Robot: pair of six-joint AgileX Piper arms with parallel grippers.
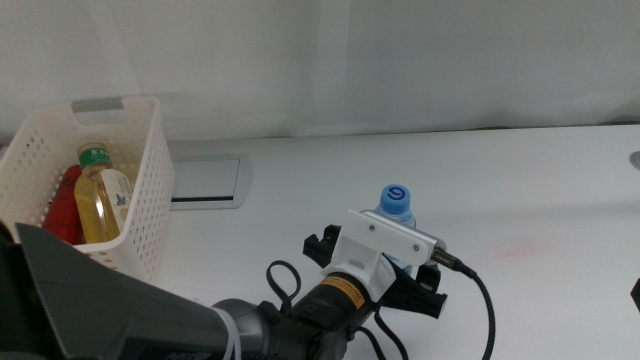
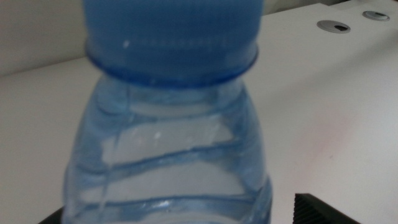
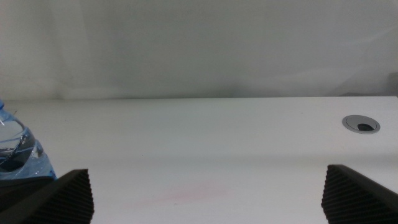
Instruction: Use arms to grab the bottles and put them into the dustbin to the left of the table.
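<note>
The clear water bottle (image 1: pixel 396 203) with a blue cap stands upright on the white table (image 1: pixel 520 190). My left gripper (image 1: pixel 392 262) reaches in from the bottom of the middle view, with a jaw on each side of the bottle. In the left wrist view the bottle (image 2: pixel 168 155) fills the space between the jaws, with a small gap at one jaw, so the left gripper (image 2: pixel 180 214) is open around it. The white dustbin (image 1: pixel 145 190) at the left holds the yellow-drink bottle (image 1: pixel 100 200) and the red can (image 1: pixel 62 210). My right gripper (image 3: pixel 205 193) is wide open and empty, and the bottle (image 3: pixel 15 149) shows at its side.
A grey inset panel (image 1: pixel 205 180) lies beside the dustbin. A round grey cable hole (image 3: pixel 360 124) sits in the table at the far right. A white curtain hangs behind the table. My right arm shows only as a dark bit at the right edge (image 1: pixel 635 290).
</note>
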